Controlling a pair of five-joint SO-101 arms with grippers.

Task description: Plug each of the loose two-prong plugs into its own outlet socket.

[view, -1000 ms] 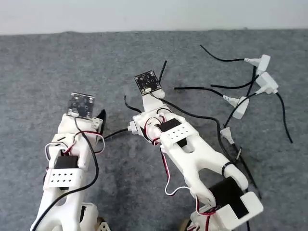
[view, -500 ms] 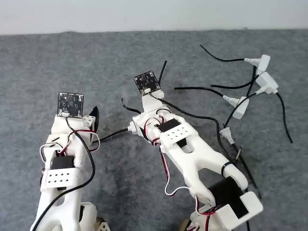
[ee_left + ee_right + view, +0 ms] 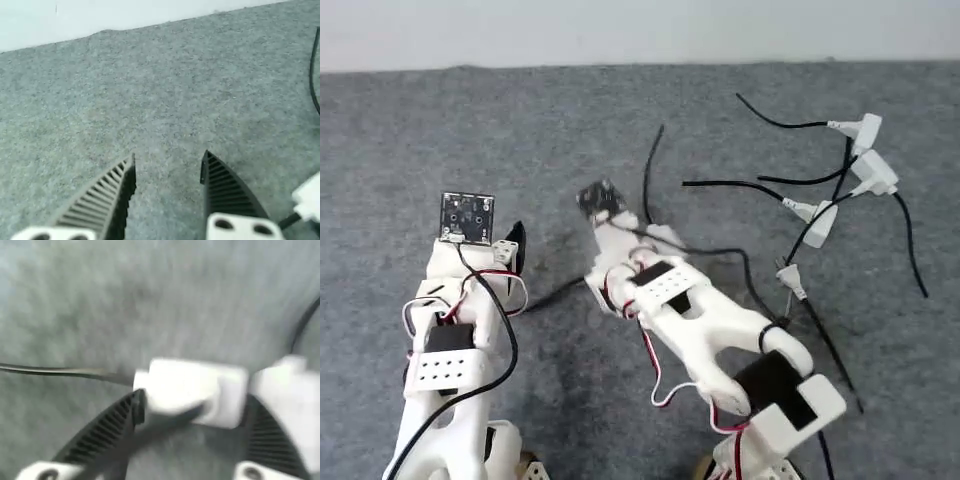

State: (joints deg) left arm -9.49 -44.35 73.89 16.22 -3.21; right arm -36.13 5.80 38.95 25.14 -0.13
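Note:
My right gripper [image 3: 195,407] is opening around a white plug body [image 3: 180,385] with a black cable leaving one end; another white piece [image 3: 287,382] touches its other end. In the high view this arm's wrist [image 3: 620,250] sits mid-table, angled left. My left gripper [image 3: 167,172] is open just above bare carpet, with a white plug piece [image 3: 310,197] beside it. In the high view the left gripper's dark finger [image 3: 517,245] shows. Three white socket blocks [image 3: 865,130] [image 3: 873,172] [image 3: 820,222] and a small loose plug [image 3: 790,277] lie at the right.
Black cables [image 3: 760,185] trail across the grey carpet [image 3: 440,130] between the right arm and the sockets. One cable [image 3: 650,175] curls beside the right arm's wrist. A pale wall [image 3: 620,30] borders the far edge.
The right arm has swung its wrist leftward, dragging its cables along. The left arm shifted a little left a second ago and has since stayed put.

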